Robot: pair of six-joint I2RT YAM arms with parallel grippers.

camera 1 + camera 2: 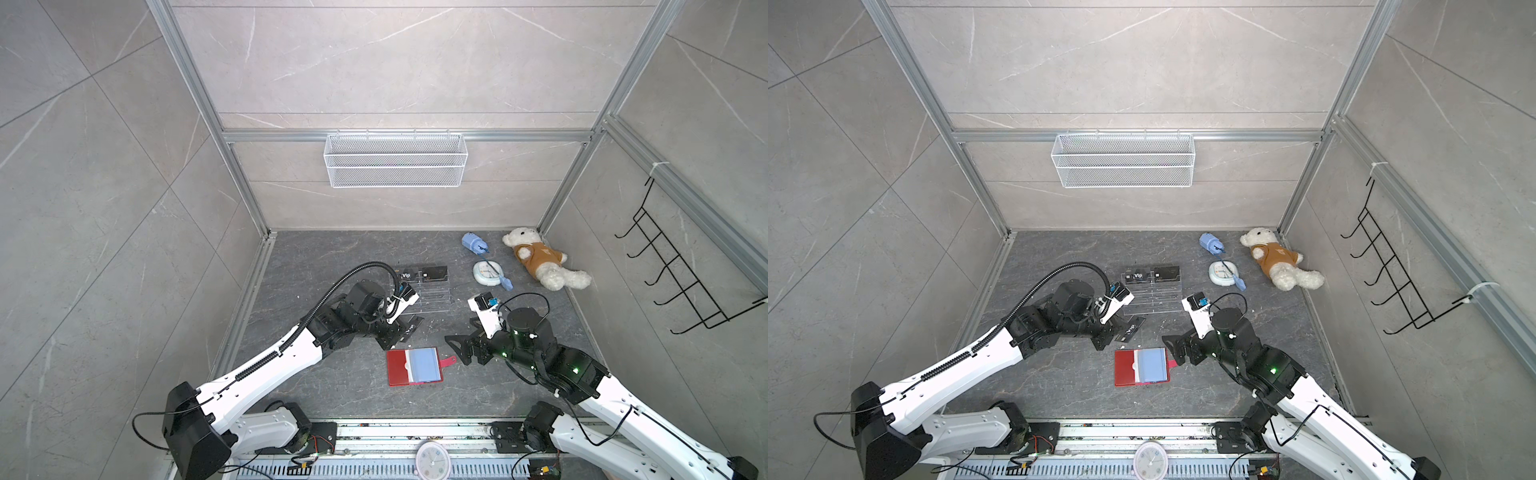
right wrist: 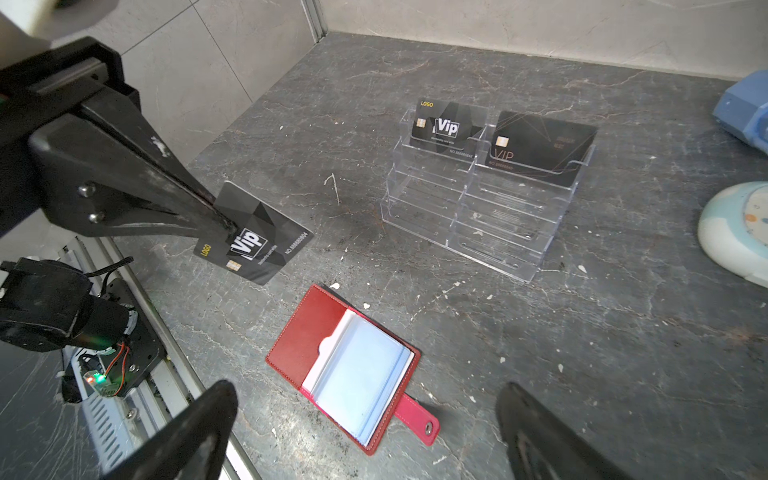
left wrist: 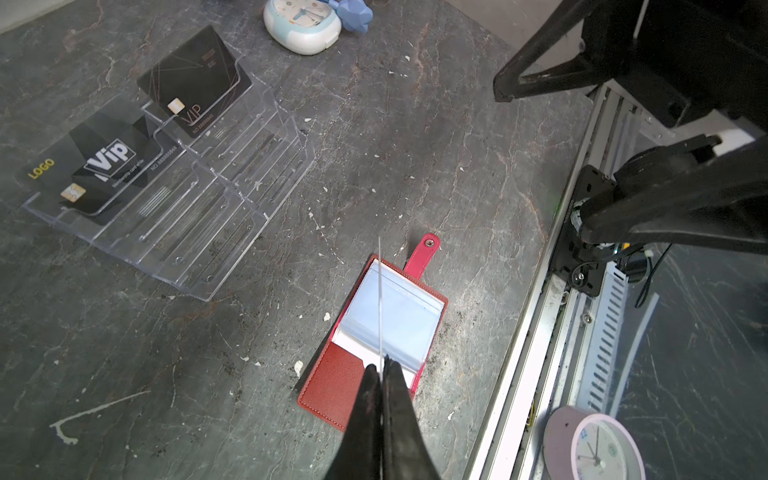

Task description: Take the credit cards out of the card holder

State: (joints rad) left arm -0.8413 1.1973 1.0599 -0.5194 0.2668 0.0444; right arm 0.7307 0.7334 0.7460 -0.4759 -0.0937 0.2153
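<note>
Dark stone table (image 1: 353,399) inside grey-tiled cell, both arms reaching in from the near rail. On back wall: white wire basket (image 1: 395,160). On right wall: black hook rack (image 1: 681,268). Far right corner of table: teddy (image 1: 536,257) in brown shirt, lying down. Mid-table, just behind left gripper in both top views: clear acrylic stand (image 2: 478,216).

Left gripper (image 2: 228,228): pressed together, pinching the held card (image 2: 266,245) by one edge.
Right gripper (image 1: 462,348): spread wide, gripping nothing, just right of holder; fingers (image 2: 195,432) either side of it in right wrist view.

Holder (image 1: 399,368): red, lying open flat at front centre of table, between both grippers, touching neither. Pale blue sleeves face up, snap tab (image 2: 417,417) pointing toward right gripper.

Left of teddy: white-and-blue clock (image 1: 485,273) and blue gadget (image 1: 471,242), can't tell what kind. On front rail: pink clock (image 1: 432,461).

Stand cards (image 2: 446,126): two, black, upright side by side in top tier, one marked Vip.
Held card: black, marked Vip, clear of holder, tilted, between stand and holder. Edge-on in left wrist view, just a thin pale line. Can't tell whether touching table.
</note>
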